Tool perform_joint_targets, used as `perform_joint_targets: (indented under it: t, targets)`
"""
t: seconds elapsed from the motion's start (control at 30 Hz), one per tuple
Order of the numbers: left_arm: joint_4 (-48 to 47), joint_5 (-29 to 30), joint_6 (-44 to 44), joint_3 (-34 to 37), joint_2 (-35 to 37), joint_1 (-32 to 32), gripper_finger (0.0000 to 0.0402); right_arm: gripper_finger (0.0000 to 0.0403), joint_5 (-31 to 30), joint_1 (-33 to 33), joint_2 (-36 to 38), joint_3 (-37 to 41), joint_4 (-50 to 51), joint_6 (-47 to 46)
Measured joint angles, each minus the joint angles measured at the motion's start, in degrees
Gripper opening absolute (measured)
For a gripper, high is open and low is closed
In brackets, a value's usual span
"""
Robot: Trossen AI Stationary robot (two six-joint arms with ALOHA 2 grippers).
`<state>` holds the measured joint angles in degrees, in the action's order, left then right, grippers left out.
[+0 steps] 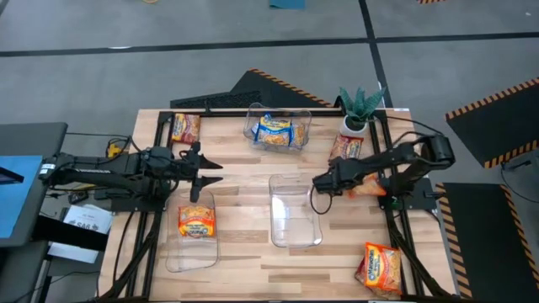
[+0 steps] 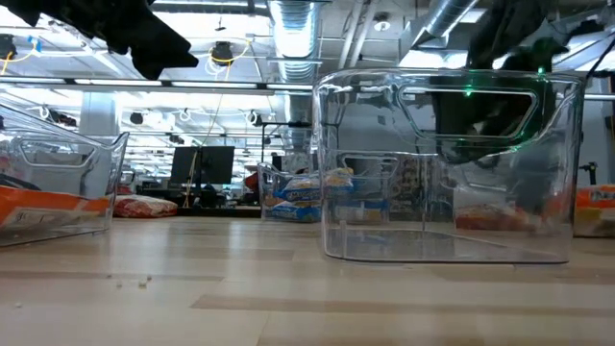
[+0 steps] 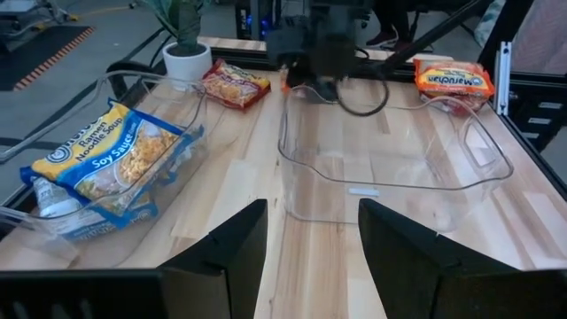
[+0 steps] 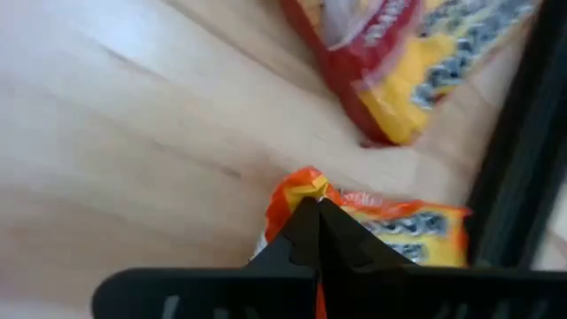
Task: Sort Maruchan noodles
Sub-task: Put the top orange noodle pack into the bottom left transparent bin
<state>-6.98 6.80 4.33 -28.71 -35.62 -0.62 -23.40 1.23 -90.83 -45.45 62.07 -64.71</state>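
Observation:
My right gripper point(image 1: 335, 187) is down at the table's right side, shut on an orange noodle packet point(image 1: 369, 190) that lies flat there. A red packet point(image 1: 345, 147) lies just beyond it, by the plant pot. My left gripper point(image 1: 210, 172) hangs open over the table's left half, and its two fingers frame the empty clear bin point(image 3: 390, 168) in the left wrist view. The far bin point(image 1: 278, 130) holds blue-and-yellow packets. The near left bin point(image 1: 192, 244) holds one orange packet point(image 1: 196, 222). Loose packets lie at the far left corner point(image 1: 185, 126) and the near right corner point(image 1: 379, 268). My right gripper pinches the orange packet's crimped end at a corner point(image 4: 306, 188) between its two shut fingers. The fingers slant down onto it from above and from the table's right. The rest of the packet point(image 4: 407, 232) still lies on the table.
A small potted green plant point(image 1: 360, 108) stands at the far right. The empty clear bin point(image 1: 295, 210) stands mid-table, just left of my right gripper. The black frame rail point(image 1: 396, 227) runs along the table's right edge.

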Motion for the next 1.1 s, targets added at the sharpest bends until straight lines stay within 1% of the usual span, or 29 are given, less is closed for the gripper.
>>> perform_joint_targets:
  t: [0.07, 0.17, 0.4, 0.6, 0.67, 0.77, 0.83, 0.93, 1.0, 1.1]
  targets:
    - [0.02, 0.07, -0.02, 0.00, 0.00, 0.00, 0.0167, 0.0008, -0.50, 1.35, 1.76, -1.76, 2.32, -0.65]
    - [0.43, 0.07, -0.02, 0.00, 0.03, 0.00, 0.0167, 0.0007, -2.93, 3.59, 5.02, -5.23, 5.69, -1.32]
    - [0.41, 0.07, -0.19, 0.00, 0.04, 0.00, 0.0167, 0.0007, -13.56, 8.75, 12.15, -15.03, 7.51, -1.38]
    - [-0.45, 0.07, -0.19, 0.00, 0.04, 0.00, 0.0167, 0.0007, -22.04, 11.35, 13.88, -22.71, 7.35, 3.15]
    - [-0.59, 0.07, -0.19, 0.00, 0.02, 0.01, 0.0167, 0.0007, -24.89, 11.56, 13.87, -24.64, 5.31, 6.19]
    - [-0.59, 0.07, -0.19, 0.00, 0.03, 0.00, 0.0167, 0.0007, -27.50, 11.42, 13.58, -25.85, -3.75, 14.67]
    - [-0.62, 0.05, -0.19, 0.00, 0.02, 0.02, 0.0167, 0.0007, -27.58, 11.35, 12.92, -25.71, -12.93, 21.82]
    - [-0.62, 0.05, -0.17, 0.00, 0.04, 0.00, 0.0167, 0.0007, -27.21, 11.39, 10.05, -25.50, -27.09, 32.53]
    - [-0.63, 0.06, -0.16, 0.00, 0.02, 0.00, 0.0167, 0.0007, -24.38, 11.42, 7.33, -25.51, -38.47, 39.66]
    - [-0.49, 0.07, -0.15, 0.00, 0.04, 0.00, 0.0167, 0.0007, -16.01, 11.33, 2.62, -25.53, -54.10, 48.71]
